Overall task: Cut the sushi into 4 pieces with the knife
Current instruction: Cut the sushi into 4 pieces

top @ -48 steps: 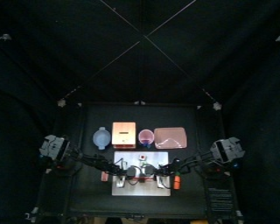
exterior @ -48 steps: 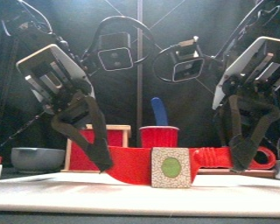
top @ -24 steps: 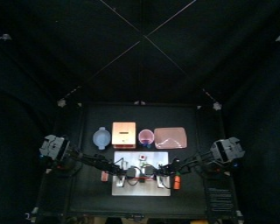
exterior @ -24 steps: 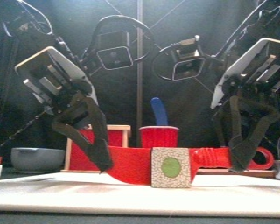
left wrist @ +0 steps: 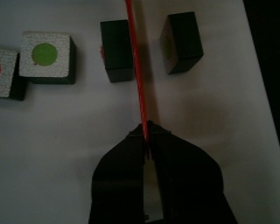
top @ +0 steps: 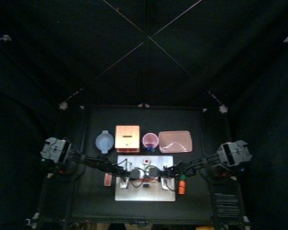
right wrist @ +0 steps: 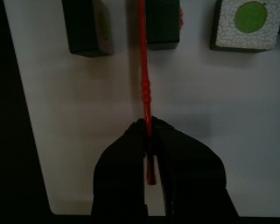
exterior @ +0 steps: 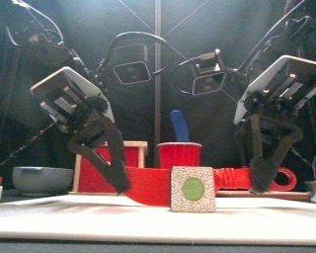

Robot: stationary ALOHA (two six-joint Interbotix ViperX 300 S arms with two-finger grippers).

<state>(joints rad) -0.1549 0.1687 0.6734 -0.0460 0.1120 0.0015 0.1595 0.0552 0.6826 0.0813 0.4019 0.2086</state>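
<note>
The red knife (exterior: 154, 181) lies level just above the white cutting board (exterior: 68, 212). My left gripper (exterior: 125, 186) is shut on its blade end and my right gripper (exterior: 260, 186) on its handle end. In the left wrist view the knife (left wrist: 137, 79) shows edge-on, running from the left gripper (left wrist: 146, 129) between two dark sushi blocks (left wrist: 116, 51) (left wrist: 184, 41). Two more pieces (left wrist: 46, 57) lie face up beside them. The right wrist view shows the knife (right wrist: 143, 52) leaving the right gripper (right wrist: 147, 122) between two dark blocks (right wrist: 87, 26). A green-centred piece (exterior: 193, 189) stands in front.
Behind the board (top: 147, 190) stand the blue-grey bowl (top: 104, 140), the wooden box (top: 127, 139), the red cup (top: 151, 139) holding the blue knife (exterior: 178, 126), and the pink tray (top: 175, 139).
Both grippers have shifted and tilted slightly with the red knife still held between them. The sushi pieces have stayed where they were.
</note>
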